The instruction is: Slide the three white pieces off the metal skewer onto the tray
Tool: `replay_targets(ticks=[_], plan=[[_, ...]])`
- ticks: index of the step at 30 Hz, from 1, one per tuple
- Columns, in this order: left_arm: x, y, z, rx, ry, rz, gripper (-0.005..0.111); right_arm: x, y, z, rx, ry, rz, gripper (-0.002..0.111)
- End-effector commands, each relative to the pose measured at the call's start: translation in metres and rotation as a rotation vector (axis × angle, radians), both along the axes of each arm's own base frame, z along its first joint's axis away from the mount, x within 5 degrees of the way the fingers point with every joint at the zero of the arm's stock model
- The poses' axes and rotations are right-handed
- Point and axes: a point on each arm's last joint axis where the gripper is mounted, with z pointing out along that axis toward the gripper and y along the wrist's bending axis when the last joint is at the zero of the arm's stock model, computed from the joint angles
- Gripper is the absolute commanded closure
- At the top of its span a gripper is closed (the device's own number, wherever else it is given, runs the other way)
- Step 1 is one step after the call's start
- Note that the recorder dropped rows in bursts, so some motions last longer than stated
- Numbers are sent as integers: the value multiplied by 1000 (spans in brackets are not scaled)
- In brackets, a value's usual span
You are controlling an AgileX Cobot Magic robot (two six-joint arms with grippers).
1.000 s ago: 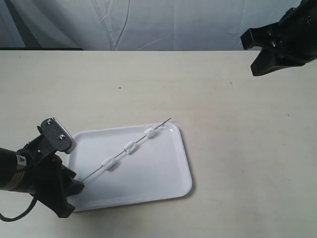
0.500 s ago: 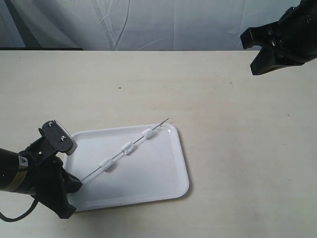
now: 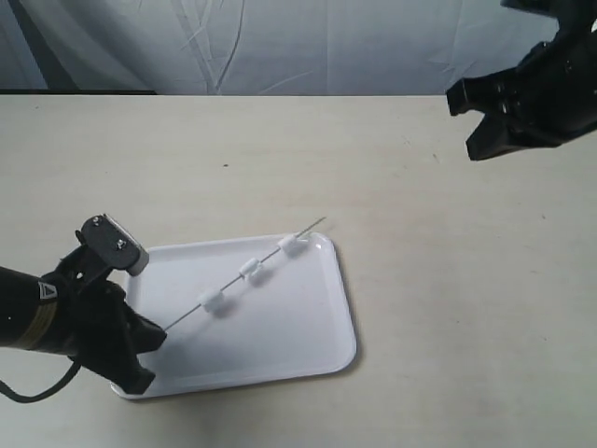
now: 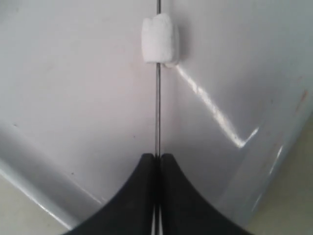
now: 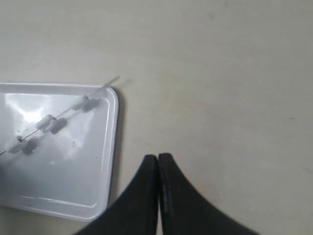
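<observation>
The thin metal skewer [image 3: 247, 272] slants over the white tray [image 3: 308, 336], its far tip past the tray's back right corner. Three white pieces sit threaded on it: one [image 3: 213, 301] nearest my left gripper, one [image 3: 253, 269] in the middle, one [image 3: 292, 245] near the tip. My left gripper [image 3: 160, 331] is shut on the skewer's near end; in the left wrist view the rod [image 4: 157, 107] runs out from between the closed fingers [image 4: 157, 157] to the nearest piece [image 4: 159, 39]. My right gripper [image 3: 478, 119] hangs shut and empty, high at the far right.
The tray lies on a bare beige table [image 3: 448, 280]. A pale cloth backdrop [image 3: 280, 42] hangs behind the table's far edge. The right wrist view shows the tray [image 5: 73, 186] and skewer [image 5: 58, 116] off to one side of the shut fingers [image 5: 158, 157].
My left gripper has lifted the skewer's near end and shifted it right, so the pieces now hang above the tray. The right gripper moved slightly left and down.
</observation>
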Motion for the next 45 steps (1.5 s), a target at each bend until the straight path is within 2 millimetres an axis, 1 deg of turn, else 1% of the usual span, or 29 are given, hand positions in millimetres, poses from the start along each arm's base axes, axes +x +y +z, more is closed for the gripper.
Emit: replay_targets(ticks=[1, 4, 6, 8, 10, 14, 17, 19, 20, 24, 28, 30, 32, 34, 38, 42, 45], plan=[[2, -2, 20, -95, -1, 145, 107, -6, 5, -30, 75, 31, -10, 108], [-2, -5, 32, -164, 7, 168, 107, -12, 13, -50, 197, 60, -4, 108], [-5, -7, 42, -233, 35, 225, 107, -16, 19, -64, 286, 94, -4, 107], [-11, -6, 47, -277, 63, 267, 107, -18, 25, -75, 387, 117, -12, 104], [-18, -6, 51, -319, 86, 289, 107, -22, 30, -86, 477, 144, -7, 97], [-33, -5, 55, -380, 135, 314, 107, -23, 36, -99, 579, 159, 3, 79], [-47, -2, 51, -400, 175, 354, 107, -21, 40, -107, 621, 182, 14, 67], [-56, 0, 48, -405, 193, 358, 107, -20, 44, -113, 635, 196, 18, 62], [-61, 1, 47, -409, 204, 351, 107, -20, 49, -116, 640, 193, 27, 60], [-73, 2, 47, -436, 211, 324, 107, -19, 74, -127, 695, 159, 51, 61], [-82, 4, 52, -466, 181, 299, 107, -23, 97, -145, 643, 207, 106, 61], [-84, 4, 56, -483, 150, 291, 107, -22, 104, -150, 637, 224, 122, 61], [-87, 4, 61, -511, 144, 292, 107, -21, 112, -153, 635, 231, 141, 61], [-89, 5, 63, -527, 141, 299, 107, -18, 118, -150, 642, 218, 162, 61], [-96, 9, 54, -513, 145, 334, 107, -12, 129, -139, 662, 186, 195, 61], [-95, 11, 52, -500, 135, 364, 107, -12, 130, -137, 678, 193, 204, 61], [-96, 10, 53, -510, 150, 349, 107, -12, 130, -138, 676, 192, 202, 61]])
